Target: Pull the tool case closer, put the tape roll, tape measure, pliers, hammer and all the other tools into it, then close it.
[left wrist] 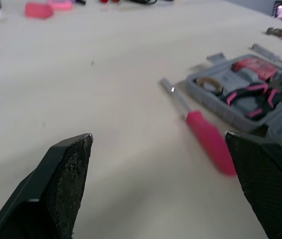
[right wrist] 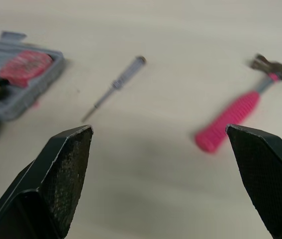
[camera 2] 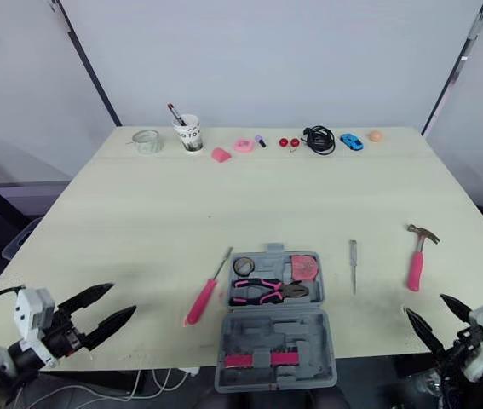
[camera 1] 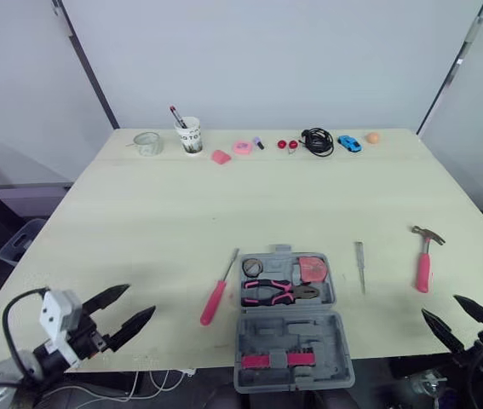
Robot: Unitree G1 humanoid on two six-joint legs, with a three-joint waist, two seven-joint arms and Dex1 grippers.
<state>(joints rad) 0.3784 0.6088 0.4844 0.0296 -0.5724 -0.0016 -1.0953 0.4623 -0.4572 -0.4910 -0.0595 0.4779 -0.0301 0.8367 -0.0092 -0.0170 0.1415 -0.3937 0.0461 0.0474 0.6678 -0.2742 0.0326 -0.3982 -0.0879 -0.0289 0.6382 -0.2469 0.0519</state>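
Head view: grey moulded case (camera 1: 290,336) lies open on the worktop (camera 1: 181,213), between the left tool (camera 1: 139,302) and the right tool (camera 1: 442,308). Both are spread open and empty. Tape roll (camera 1: 252,267), tape measure (camera 1: 313,268) and pliers (camera 1: 279,292) sit inside.

Left wrist view: screwdriver (left wrist: 205,139) lies ahead of the left tool, beside the case. Smooth pink handle, thin steel shaft. Probably light, stiff and prone to roll; pinch mid-handle.

Right wrist view: hammer (right wrist: 230,119) lies ahead, with a ribbed pink grip and steel head. Likely head-heavy; grasp the grip near the head. Slim driver (right wrist: 113,87) lies low and looks hard to pinch.
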